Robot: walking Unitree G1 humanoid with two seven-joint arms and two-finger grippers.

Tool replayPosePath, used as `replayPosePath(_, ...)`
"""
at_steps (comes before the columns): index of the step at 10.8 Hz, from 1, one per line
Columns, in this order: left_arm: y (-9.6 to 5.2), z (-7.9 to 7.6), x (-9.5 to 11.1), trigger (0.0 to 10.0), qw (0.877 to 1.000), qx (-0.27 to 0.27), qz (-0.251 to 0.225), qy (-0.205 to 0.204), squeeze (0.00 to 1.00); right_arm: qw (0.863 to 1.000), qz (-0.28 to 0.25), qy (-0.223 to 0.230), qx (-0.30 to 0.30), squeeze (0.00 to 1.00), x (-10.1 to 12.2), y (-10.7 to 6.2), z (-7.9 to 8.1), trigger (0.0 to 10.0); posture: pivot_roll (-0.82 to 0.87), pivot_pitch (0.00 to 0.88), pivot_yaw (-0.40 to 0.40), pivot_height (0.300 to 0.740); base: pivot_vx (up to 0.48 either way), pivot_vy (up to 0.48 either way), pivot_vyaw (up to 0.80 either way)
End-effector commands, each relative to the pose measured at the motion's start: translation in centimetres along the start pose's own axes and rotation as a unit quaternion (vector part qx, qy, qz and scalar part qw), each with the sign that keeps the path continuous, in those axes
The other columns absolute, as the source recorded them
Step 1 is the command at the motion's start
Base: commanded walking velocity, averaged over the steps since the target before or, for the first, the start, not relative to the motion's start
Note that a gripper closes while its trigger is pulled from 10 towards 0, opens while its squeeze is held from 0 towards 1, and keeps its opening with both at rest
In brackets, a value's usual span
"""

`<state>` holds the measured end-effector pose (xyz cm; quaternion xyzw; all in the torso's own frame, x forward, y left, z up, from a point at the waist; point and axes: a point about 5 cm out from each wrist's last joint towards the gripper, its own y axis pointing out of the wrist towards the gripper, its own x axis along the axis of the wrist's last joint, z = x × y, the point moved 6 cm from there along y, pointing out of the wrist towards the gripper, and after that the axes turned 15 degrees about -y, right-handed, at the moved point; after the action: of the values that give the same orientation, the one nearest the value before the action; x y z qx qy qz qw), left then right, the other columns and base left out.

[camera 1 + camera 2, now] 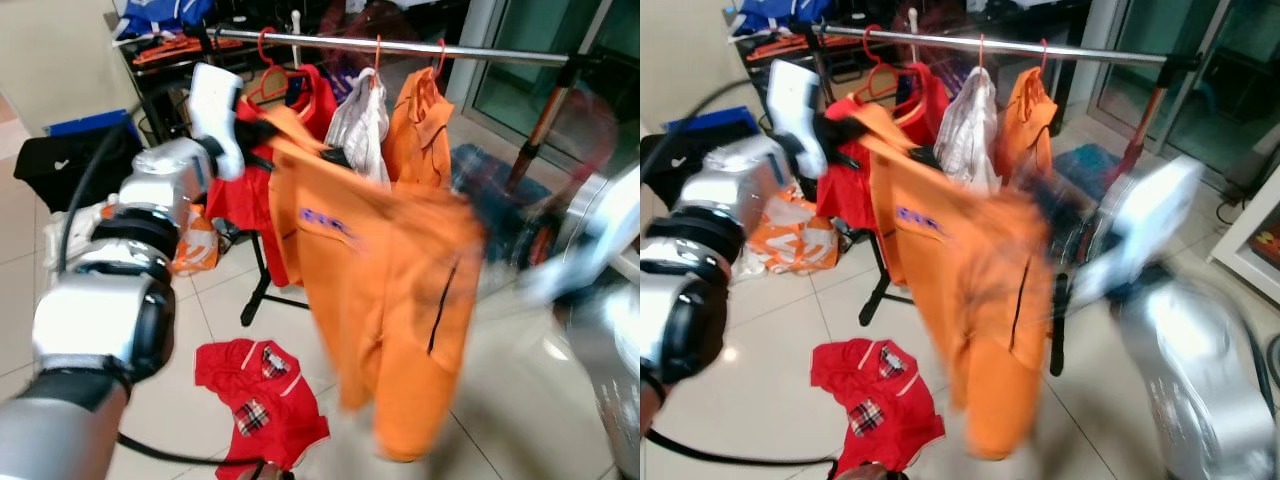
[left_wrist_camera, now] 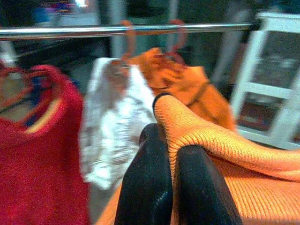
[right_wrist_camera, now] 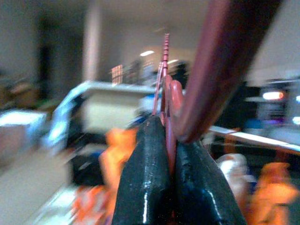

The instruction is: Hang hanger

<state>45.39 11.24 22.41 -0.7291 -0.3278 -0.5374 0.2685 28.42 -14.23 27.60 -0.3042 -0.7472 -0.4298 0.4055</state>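
Observation:
A large orange shirt (image 1: 390, 290) hangs in the air between my arms, in front of the clothes rail (image 1: 400, 45). My left gripper (image 2: 164, 140) is shut on the shirt's ribbed orange collar edge, up near the rail's left part (image 1: 255, 132). In the right wrist view my right gripper (image 3: 168, 126) is shut on a red plastic hanger (image 3: 220, 56), whose curved bar runs up past the fingers. My right arm (image 1: 1140, 230) is blurred on the shirt's far side, and the shirt hides its fingers there.
On the rail hang a red shirt (image 1: 315, 95), a white garment (image 1: 360, 125) and an orange shirt (image 1: 420, 120). A red shirt (image 1: 260, 395) lies on the tiled floor below. The rack's black legs (image 1: 255, 290) stand behind.

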Motion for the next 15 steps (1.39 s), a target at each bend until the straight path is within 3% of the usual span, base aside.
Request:
replayPosePath(1, 0.2, -1.4, 0.5, 0.0, 0.999, -0.042, -0.001, 0.004, 0.00, 0.999, 0.012, 0.008, -0.050, 0.00, -0.3, 0.0, -1.5, 10.0, -0.17, 0.000, 0.088, 0.740, 0.000, 0.000, 0.00)
replayPosePath(2, 1.1, -5.8, 1.3, 0.0, 0.991, -0.134, -0.019, -0.019, 0.00, 0.997, 0.027, 0.005, -0.070, 0.00, -1.3, 0.2, -1.1, 10.0, -0.17, 0.000, 0.076, 0.740, 0.000, 0.000, 0.00)
replayPosePath(3, 1.4, -8.3, 1.6, 0.0, 0.983, -0.178, -0.026, -0.031, 0.00, 0.996, 0.043, -0.024, -0.080, 0.00, -1.9, 0.5, -0.9, 10.0, -0.17, 0.000, 0.072, 0.740, 0.000, 0.000, 0.00)
replayPosePath(4, 2.8, -11.4, 2.2, 0.0, 0.975, -0.203, -0.051, -0.080, 0.00, 0.982, 0.063, -0.177, -0.004, 0.00, -3.5, 1.6, 1.6, 10.0, -0.17, 0.000, 0.066, 0.740, 0.000, 0.000, 0.00)
replayPosePath(5, 3.9, -13.4, 2.5, 0.0, 0.968, -0.218, -0.059, -0.110, 0.00, 0.992, 0.050, -0.071, -0.093, 0.00, -3.6, 2.6, 0.0, 10.0, -0.18, 0.000, 0.074, 0.740, 0.000, 0.000, 0.00)
replayPosePath(6, 4.2, -14.6, 1.3, 0.0, 0.970, -0.224, -0.036, -0.083, 0.00, 0.979, 0.036, 0.032, -0.196, 0.00, -3.6, 3.3, -3.0, 10.0, -0.18, 0.000, 0.085, 0.740, 0.000, 0.000, 0.00)
replayPosePath(7, 4.0, -13.7, 0.0, 0.0, 0.978, -0.200, -0.016, -0.059, 0.00, 0.967, 0.037, 0.034, -0.249, 0.00, -3.0, 3.2, -5.7, 10.0, -0.19, 0.000, 0.098, 0.740, 0.000, 0.000, 0.00)
replayPosePath(8, 2.3, -10.4, -0.1, 0.0, 0.990, -0.129, -0.023, -0.044, 0.00, 0.963, 0.105, -0.086, -0.235, 0.00, -3.8, 2.2, -7.2, 10.0, -0.20, 0.000, 0.100, 0.740, 0.000, 0.000, 0.00)
replayPosePath(9, 1.3, -8.5, 0.1, 0.0, 0.995, -0.086, -0.035, -0.029, 0.00, 0.959, 0.130, -0.111, -0.227, 0.00, -4.3, 1.6, -7.7, 10.0, -0.20, 0.000, 0.099, 0.740, 0.000, 0.000, 0.00)
replayPosePath(10, -0.7, -5.0, -0.1, 0.0, 0.999, 0.003, -0.053, 0.003, 0.00, 0.955, 0.169, -0.143, -0.197, 0.00, -5.1, 0.9, -7.5, 10.0, -0.20, 0.000, 0.085, 0.740, 0.000, 0.000, 0.00)
replayPosePath(11, -2.0, -3.1, -0.4, 1.8, 0.996, 0.057, -0.068, 0.013, 0.00, 0.959, 0.187, -0.106, -0.187, 0.00, -5.7, 0.5, -6.7, 10.0, -0.20, 0.000, 0.084, 0.740, 0.000, 0.000, 0.00)
replayPosePath(12, -3.6, -1.6, -1.4, 10.0, 0.990, 0.118, -0.072, 0.021, 0.00, 0.959, 0.199, -0.051, -0.195, 0.00, -6.4, 0.1, -5.6, 10.0, -0.21, 0.000, 0.080, 0.740, 0.000, 0.000, -0.80)
replayPosePath(13, -4.5, -2.2, -2.8, 10.0, 0.987, 0.141, -0.072, 0.019, 0.00, 0.952, 0.196, -0.007, -0.235, 0.00, -6.8, -0.3, -5.1, 10.0, -0.20, 0.000, 0.078, 0.740, 0.000, 0.000, -0.80)
replayPosePath(14, -5.3, -3.3, -3.6, 10.0, 0.987, 0.134, -0.077, 0.045, 0.00, 0.952, 0.181, 0.015, -0.246, 0.00, -6.2, 0.1, -4.2, 10.0, -0.21, 0.000, 0.081, 0.740, 0.000, 0.000, -0.80)
replayPosePath(15, -5.8, -3.6, -4.4, 10.0, 0.988, 0.128, -0.076, 0.036, 0.00, 0.948, 0.182, 0.052, -0.256, 0.00, -6.0, 0.2, -3.7, 10.0, -0.21, 0.000, 0.082, 0.740, 0.000, 0.000, -0.80)
